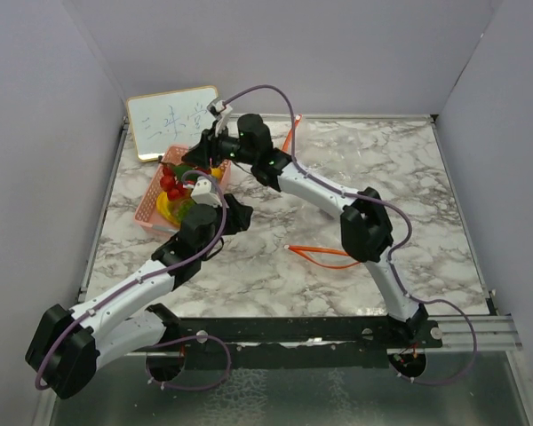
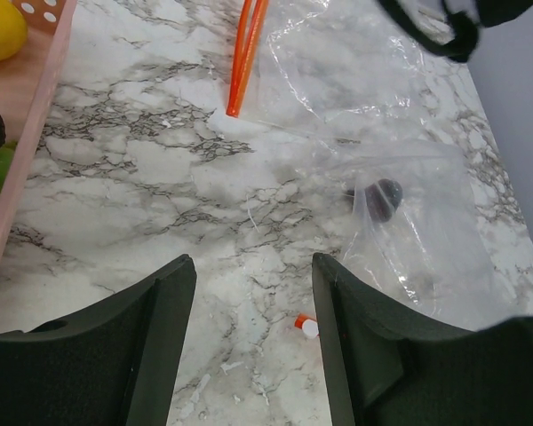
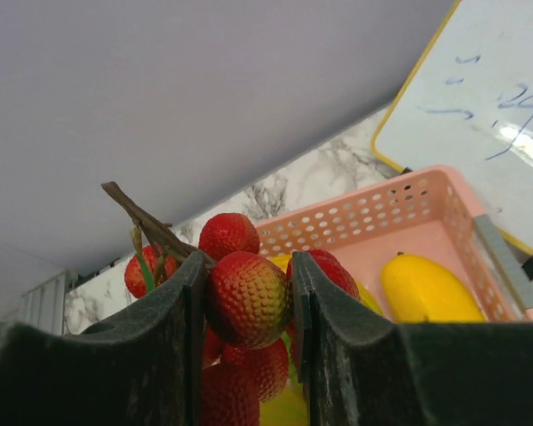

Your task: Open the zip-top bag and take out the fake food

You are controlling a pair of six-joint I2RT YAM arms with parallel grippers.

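My right gripper [image 1: 192, 162] [image 3: 247, 297] is shut on the red berry cluster [image 3: 249, 297] [image 1: 171, 184] and holds it over the pink basket [image 1: 149, 200] [image 3: 409, 200]. A yellow lemon [image 3: 426, 288] and other yellow and green pieces [image 1: 173, 209] lie in the basket. The clear zip-top bag [image 2: 400, 222] with its orange zip [image 2: 245, 58] lies on the marble, and a dark purple piece [image 2: 377, 197] is inside it. My left gripper [image 1: 238, 215] [image 2: 253, 337] is open and empty, well above bare marble to the left of the bag.
A whiteboard [image 1: 171, 120] leans at the back left behind the basket. An orange strip [image 1: 324, 256] lies mid-table near the right arm's elbow. A small orange-and-white bit [image 2: 306, 326] lies by my left gripper's right finger. Walls enclose the table.
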